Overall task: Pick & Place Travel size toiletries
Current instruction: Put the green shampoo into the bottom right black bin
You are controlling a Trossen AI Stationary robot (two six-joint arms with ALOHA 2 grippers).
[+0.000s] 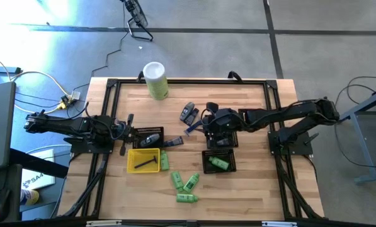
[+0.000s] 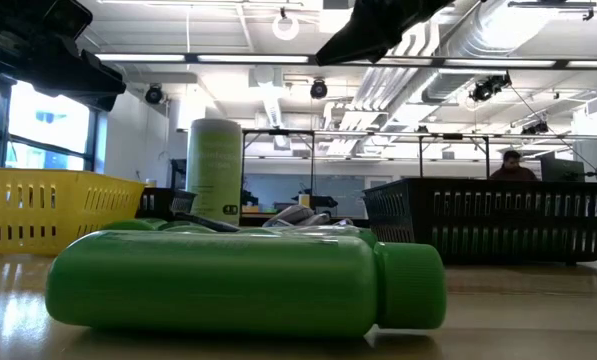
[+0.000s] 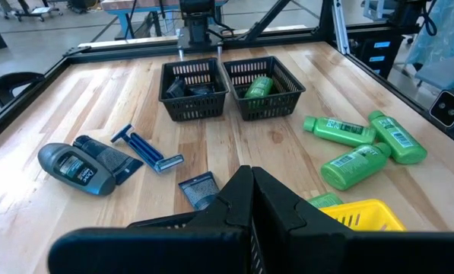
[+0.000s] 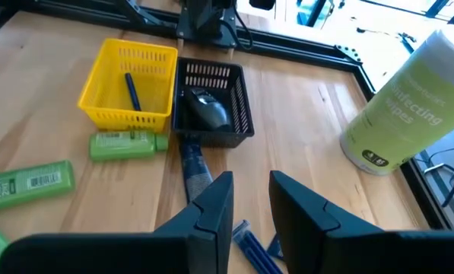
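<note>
Several small green bottles (image 1: 186, 183) (image 3: 360, 144) lie on their sides on the wooden table near its front edge; one (image 2: 238, 285) fills the low view. Another green bottle (image 1: 219, 164) lies in a black basket (image 3: 284, 99). Two dark tubes (image 1: 188, 113), a blue razor (image 3: 147, 150) and a grey packet (image 4: 195, 167) lie mid-table. My right gripper (image 4: 249, 202) hovers over the middle of the table above the razor, a narrow gap between its fingers and nothing in it. My left gripper (image 3: 251, 183) waits shut at the left edge of a black basket (image 1: 148, 137).
A tall pale-green canister (image 1: 155, 80) stands at the far edge. A yellow tray (image 4: 131, 76) holding a dark stick sits beside the left black basket, which holds a dark rounded item (image 4: 207, 110). A second black basket (image 1: 219, 140) stands below the right gripper. A person shows far behind.
</note>
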